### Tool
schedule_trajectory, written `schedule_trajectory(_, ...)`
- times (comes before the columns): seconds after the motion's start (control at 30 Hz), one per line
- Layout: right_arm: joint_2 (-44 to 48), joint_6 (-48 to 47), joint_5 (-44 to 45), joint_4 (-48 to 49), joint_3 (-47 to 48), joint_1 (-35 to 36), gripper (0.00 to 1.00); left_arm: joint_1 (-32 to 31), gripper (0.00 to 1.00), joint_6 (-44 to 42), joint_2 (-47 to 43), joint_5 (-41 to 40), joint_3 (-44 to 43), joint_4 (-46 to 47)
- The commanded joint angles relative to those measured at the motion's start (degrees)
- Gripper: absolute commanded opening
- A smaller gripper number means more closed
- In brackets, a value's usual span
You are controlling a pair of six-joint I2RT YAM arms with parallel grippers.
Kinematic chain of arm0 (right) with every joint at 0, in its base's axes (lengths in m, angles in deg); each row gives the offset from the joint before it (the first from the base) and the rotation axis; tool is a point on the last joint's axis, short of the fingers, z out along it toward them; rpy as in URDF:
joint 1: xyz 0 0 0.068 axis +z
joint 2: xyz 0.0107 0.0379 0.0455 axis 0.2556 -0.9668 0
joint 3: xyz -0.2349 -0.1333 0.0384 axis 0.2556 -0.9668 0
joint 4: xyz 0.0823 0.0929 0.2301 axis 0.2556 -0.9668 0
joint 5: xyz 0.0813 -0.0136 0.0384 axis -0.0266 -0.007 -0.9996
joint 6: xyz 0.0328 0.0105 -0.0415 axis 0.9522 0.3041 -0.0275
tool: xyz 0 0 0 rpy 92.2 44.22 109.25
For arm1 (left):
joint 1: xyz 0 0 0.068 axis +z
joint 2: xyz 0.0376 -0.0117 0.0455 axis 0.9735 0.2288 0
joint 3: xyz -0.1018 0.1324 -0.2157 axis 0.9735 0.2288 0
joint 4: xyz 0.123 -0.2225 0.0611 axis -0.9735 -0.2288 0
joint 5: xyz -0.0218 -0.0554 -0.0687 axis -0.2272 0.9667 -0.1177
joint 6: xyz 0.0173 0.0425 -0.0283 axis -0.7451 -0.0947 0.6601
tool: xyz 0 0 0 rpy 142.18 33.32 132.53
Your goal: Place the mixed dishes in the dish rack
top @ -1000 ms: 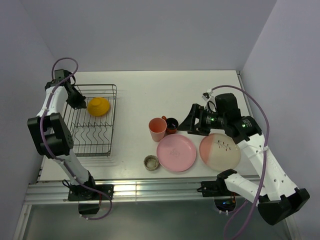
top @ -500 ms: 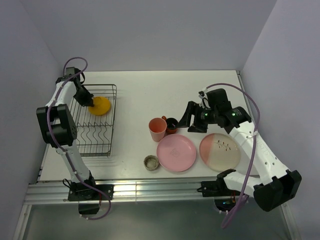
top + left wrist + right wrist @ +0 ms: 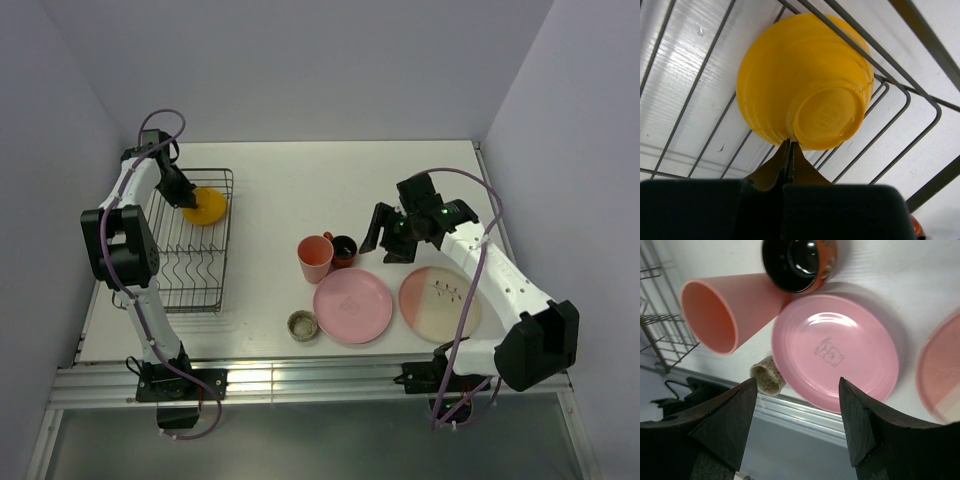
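Observation:
The orange-yellow bowl (image 3: 805, 80) lies bottom-up and tilted in the far end of the dish rack (image 3: 185, 270). My left gripper (image 3: 790, 145) is shut, with its tips against the bowl's (image 3: 208, 207) side; in the top view that left gripper (image 3: 189, 198) sits at the bowl's left edge. My right gripper (image 3: 797, 385) hangs open and holds nothing above the bare table just beyond the pink plate (image 3: 837, 352). Just beyond it are the pink tumbler (image 3: 715, 315) and the dark red-brown cup (image 3: 800, 262). The speckled beige cup (image 3: 767, 375) stands by the plate's near-left rim. From above, the right gripper (image 3: 386, 238) is right of the dark cup (image 3: 343, 247).
The pink-and-cream plate (image 3: 440, 303) lies right of the pink plate (image 3: 352, 305), near the table's front edge. The tumbler (image 3: 315, 258) and speckled cup (image 3: 302, 325) stand between the rack and the plates. The near half of the rack holds no dishes.
My left gripper moved right from the rack's far-left corner to the bowl, which shifted slightly right. My right arm pulled back and turned; its jaws narrowed a little.

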Motion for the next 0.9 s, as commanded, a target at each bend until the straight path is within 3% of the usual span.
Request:
schedule_trajectory(0.0,-1.9,-1.3,4.9,-0.7,3.3,-0.5,0.73,-1.2,0.00,0.2,-5.8,0.0,1.6,0.6)
schedule_trajectory(0.23,-7.3,-2.5,7.6,0.1,3.8,-0.8,0.72,-1.2,0.18,-0.3,-16.4,-2.4,8.9,0.5)
schedule_trajectory(0.37,-10.7,-2.7,7.1,2.2,4.7,-0.8,0.71,-1.2,0.40,0.1,-22.7,-3.8,10.6,-1.1)
schedule_trajectory(0.47,-13.9,-3.1,6.5,2.2,6.9,-0.7,0.68,-1.1,0.47,0.2,-27.1,-3.8,9.9,-2.7)
schedule_trajectory(0.7,-8.9,-3.6,5.1,3.9,4.4,1.1,0.67,-2.8,0.54,3.8,-39.8,2.6,15.6,-3.4)
schedule_trajectory(0.8,-5.3,-3.8,6.7,2.2,2.6,5.0,0.67,-5.7,0.55,5.0,-43.9,2.8,19.1,-4.8)
schedule_trajectory(0.87,-2.2,-2.8,7.9,0.9,1.6,6.9,0.67,-11.6,0.54,6.6,-46.0,2.2,21.8,-5.6)
